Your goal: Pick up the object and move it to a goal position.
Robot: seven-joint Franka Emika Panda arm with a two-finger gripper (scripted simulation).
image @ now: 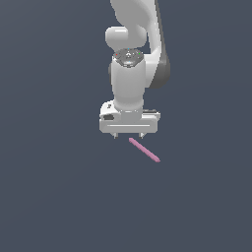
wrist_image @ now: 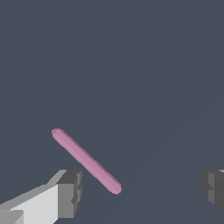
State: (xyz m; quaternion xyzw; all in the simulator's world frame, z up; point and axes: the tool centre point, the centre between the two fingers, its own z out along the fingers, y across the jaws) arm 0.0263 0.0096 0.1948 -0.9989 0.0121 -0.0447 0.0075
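Observation:
The object is a thin pink rod [image: 144, 149] lying flat on the dark grey ground, slanting down toward the exterior view's right. It also shows in the wrist view [wrist_image: 86, 160]. My white gripper [image: 129, 135] hangs just above and behind the rod's upper end, pointing down. Its jaws stand wide apart and hold nothing. In the wrist view one grey fingertip [wrist_image: 70, 193] sits close beside the rod's near end without touching it, and the other fingertip [wrist_image: 213, 189] is far off to the side. The gripper's midpoint in the wrist view [wrist_image: 142, 191] lies beyond the rod's end.
The white arm [image: 130, 64] rises straight up behind the gripper. The ground is a plain dark grey surface [image: 59, 197] with nothing else on it in view.

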